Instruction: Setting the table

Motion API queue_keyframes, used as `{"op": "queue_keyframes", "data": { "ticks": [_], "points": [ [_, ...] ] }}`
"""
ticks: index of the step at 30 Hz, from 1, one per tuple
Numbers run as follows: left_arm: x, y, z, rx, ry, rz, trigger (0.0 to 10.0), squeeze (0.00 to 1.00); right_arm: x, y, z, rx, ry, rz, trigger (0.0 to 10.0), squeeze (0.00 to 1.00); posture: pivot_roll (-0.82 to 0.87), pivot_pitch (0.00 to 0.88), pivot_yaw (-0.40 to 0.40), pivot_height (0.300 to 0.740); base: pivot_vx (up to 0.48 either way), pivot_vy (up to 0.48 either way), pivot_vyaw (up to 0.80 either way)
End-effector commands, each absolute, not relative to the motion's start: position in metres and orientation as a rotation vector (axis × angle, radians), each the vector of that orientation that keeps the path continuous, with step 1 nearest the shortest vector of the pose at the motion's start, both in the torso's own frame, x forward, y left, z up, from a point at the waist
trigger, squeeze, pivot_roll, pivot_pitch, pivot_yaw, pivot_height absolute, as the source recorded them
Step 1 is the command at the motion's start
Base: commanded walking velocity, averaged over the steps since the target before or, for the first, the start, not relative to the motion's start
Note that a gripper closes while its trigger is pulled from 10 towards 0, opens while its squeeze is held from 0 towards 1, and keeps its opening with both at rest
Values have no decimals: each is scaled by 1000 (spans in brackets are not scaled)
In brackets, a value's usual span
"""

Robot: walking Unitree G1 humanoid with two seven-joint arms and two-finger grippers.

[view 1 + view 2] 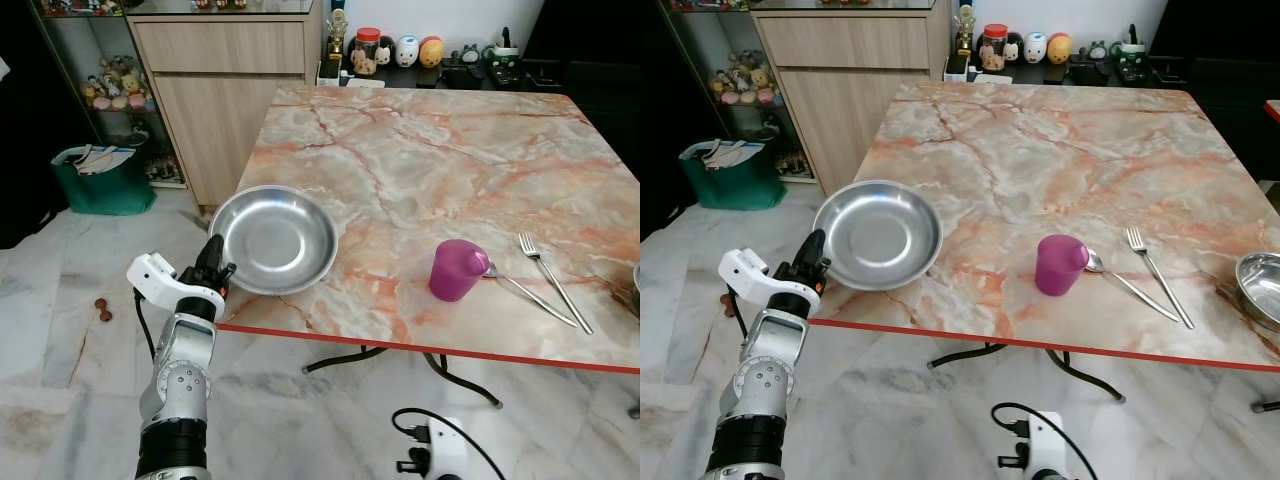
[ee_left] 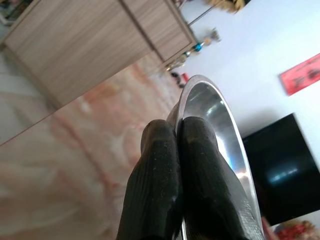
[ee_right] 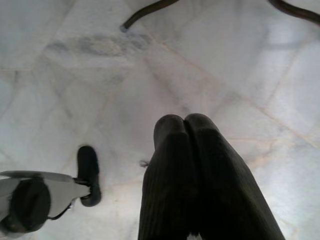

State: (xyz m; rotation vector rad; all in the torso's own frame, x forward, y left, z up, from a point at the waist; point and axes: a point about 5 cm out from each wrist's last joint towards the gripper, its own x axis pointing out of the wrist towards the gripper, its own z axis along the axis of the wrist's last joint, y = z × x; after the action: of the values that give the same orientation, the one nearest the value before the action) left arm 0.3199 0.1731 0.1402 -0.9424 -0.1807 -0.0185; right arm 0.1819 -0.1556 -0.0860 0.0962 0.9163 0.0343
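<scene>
We're gripping the steel plate w/ our left gripper, fingers clenched on its near-left rim. The plate is held up above the near-left corner of the marble table, partly overhanging the edge by our left arm. Mid-table toward the front, a purple cup is standing upright; a spoon is lying just beside it on the right, its bowl near the cup, w/ a fork next to that. A steel bowl is sitting at the far right edge. Our right gripper is hanging over the marble floor, fingers pressed together on nothing.
</scene>
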Motion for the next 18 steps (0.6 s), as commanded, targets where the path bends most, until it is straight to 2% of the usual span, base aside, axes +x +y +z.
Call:
{"op": "queue_keyframes", "data": {
  "ticks": [1, 6, 18],
  "points": [
    [321, 171, 158, -954, -236, -50, 10000, 0, 183, -153, -86, 93, 930, 27, 10000, 0, 15, 46, -6, 740, 0, 0, 0],
    [320, 169, 166, -934, -258, -68, 10000, 0, 190, -153, -83, 95, 921, 22, 10000, 0, 14, 48, -4, 740, 0, -66, 0],
    [318, 170, 171, -948, -280, -76, 10000, 0, 196, -152, -80, 99, 905, 18, 10000, 0, 18, 47, -5, 740, 0, -472, 0]
  ]
}}
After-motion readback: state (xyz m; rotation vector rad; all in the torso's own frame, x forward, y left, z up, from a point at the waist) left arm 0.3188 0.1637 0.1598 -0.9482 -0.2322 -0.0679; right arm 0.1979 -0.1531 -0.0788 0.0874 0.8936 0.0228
